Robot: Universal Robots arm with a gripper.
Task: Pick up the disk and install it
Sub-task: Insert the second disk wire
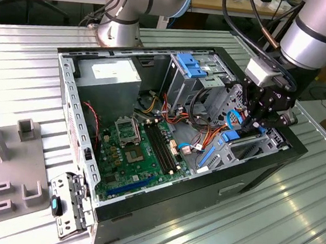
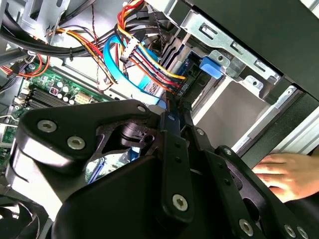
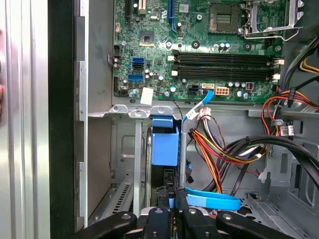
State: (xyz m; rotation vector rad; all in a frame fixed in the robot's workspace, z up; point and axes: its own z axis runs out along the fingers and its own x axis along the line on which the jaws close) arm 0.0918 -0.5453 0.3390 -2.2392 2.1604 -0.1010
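The disk (image 3: 165, 147) stands on edge in the drive bay at the case's front corner, w/ its light-blue carrier end showing, dark body behind it, approx. upright, seated between the grey metal bay walls.

The desk (image 1: 268, 228) is ribbed, glossy metal. The computer case (image 1: 65, 105) has bare matt steel walls. The hand (image 2: 172, 149) is matt black metal. The circuit board (image 3: 199, 59) is glossy green.
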